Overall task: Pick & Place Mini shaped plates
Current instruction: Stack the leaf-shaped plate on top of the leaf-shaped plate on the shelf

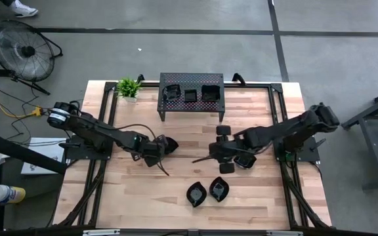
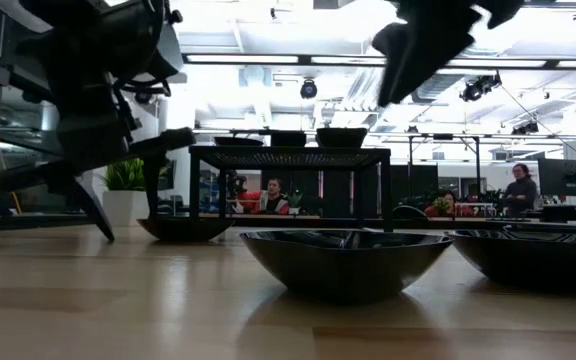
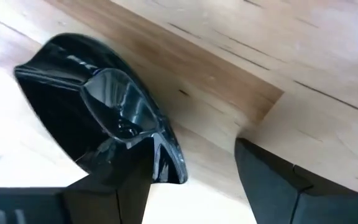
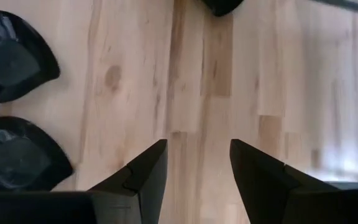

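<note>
Hovering low over the pale wooden table [image 1: 195, 164], the left gripper [image 3: 191, 180] has its dark fingers spread, one overlapping a glossy black leaf-shaped plate [image 3: 98, 112]. The right gripper [image 4: 197, 168] hangs with jaws apart above bare planks, near three more shiny leaf-shaped plates [image 1: 207, 191]; three others sit on the perforated metal stand [image 1: 191, 82].

Seven mini plates [image 1: 196, 194], one stand [image 1: 191, 82], one plant [image 1: 128, 87].
</note>
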